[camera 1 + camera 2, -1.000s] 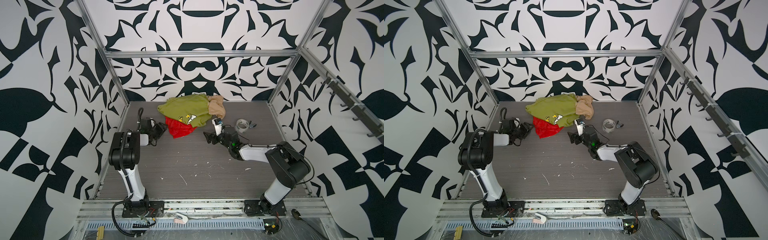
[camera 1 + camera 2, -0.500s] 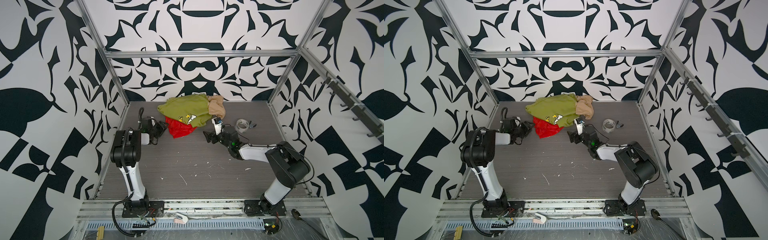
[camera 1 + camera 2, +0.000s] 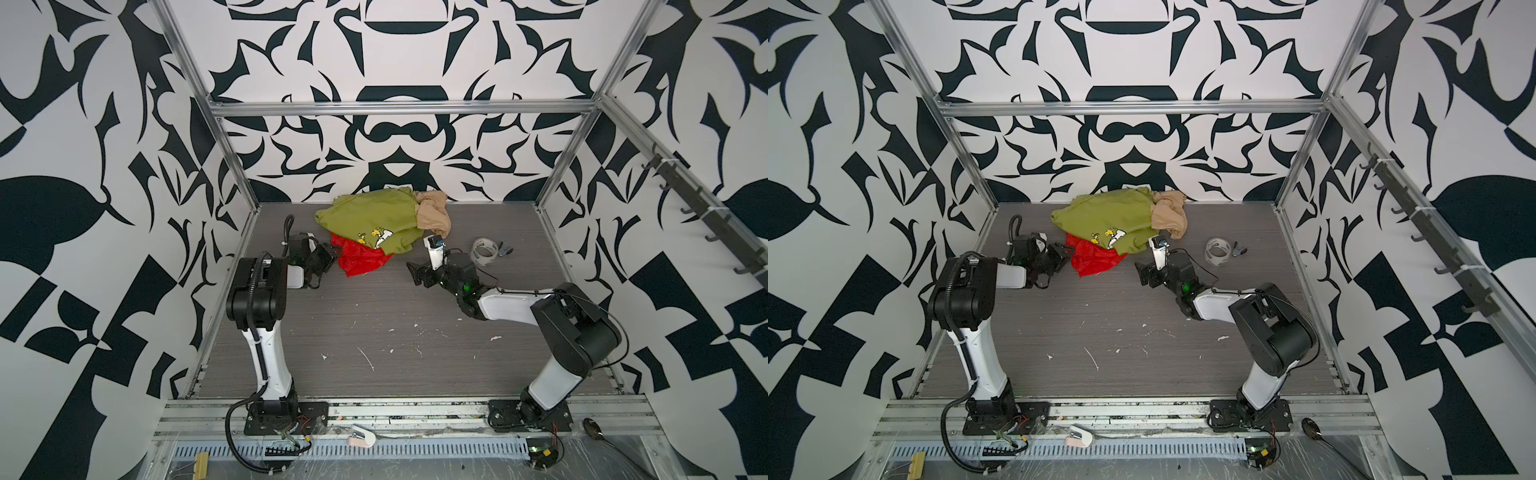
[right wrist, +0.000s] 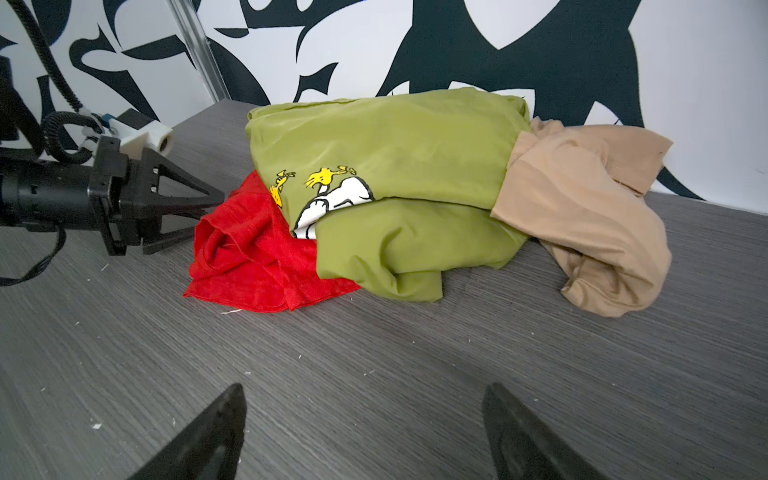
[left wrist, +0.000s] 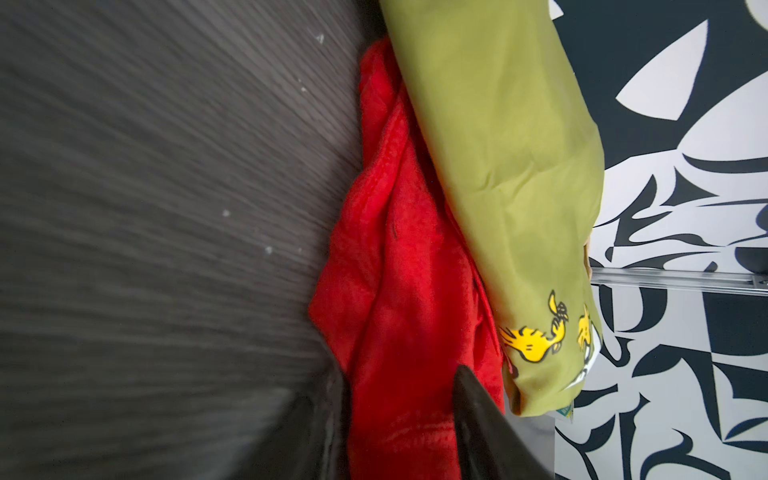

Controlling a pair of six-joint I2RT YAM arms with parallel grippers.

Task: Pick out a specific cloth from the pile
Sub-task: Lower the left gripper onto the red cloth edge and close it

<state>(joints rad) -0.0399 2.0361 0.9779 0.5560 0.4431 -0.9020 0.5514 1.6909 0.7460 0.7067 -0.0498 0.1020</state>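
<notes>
Two faults are threatening this pick. In both top views the red cloth (image 3: pixel 359 261) is lying at the left front edge of the pile (image 3: pixel 1113 224), partly under the olive-green cartoon-print shirt (image 3: pixel 365 212); pulling is likely to drag that shirt along.

In the left wrist view the left jaws are standing apart, straddling a red fold, with no firm clamp showing; a shallow bite on this thin fabric is likely to slip.

In the right wrist view the right jaws are standing wide apart, holding nothing, well short of the pile.

Count: the pile is holding three garments, namely one red cloth, one olive-green cartoon-print shirt and one beige cloth (image 4: pixel 590 208). One tape roll (image 3: pixel 485 250) is lying apart on the desk (image 4: pixel 374 353). Two sets of jaws are showing.
</notes>
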